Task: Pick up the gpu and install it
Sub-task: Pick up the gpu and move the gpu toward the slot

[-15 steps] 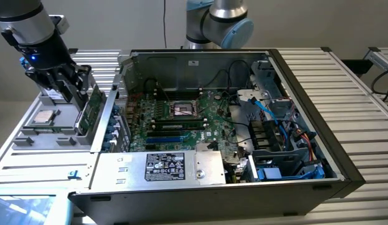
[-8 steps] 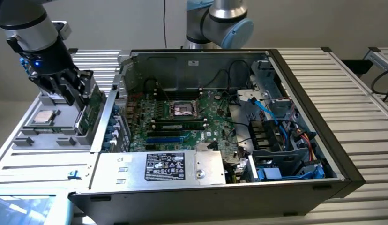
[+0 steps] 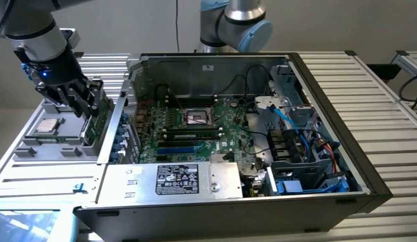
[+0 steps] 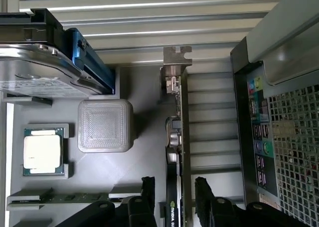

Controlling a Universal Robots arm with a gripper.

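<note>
Ribbed metal table carrying an open computer case, with a grey parts tray lying just beside it on the exterior view's left. Standing on edge in the tray, at the side nearest the case: gpu, its silver bracket pointing away from the gripper. Straddling the card with fingers parted, one at each face, a sliver of gap showing on both sides; gripping nothing. Sharing the tray: processor, silver drive, memory stick.
</note>
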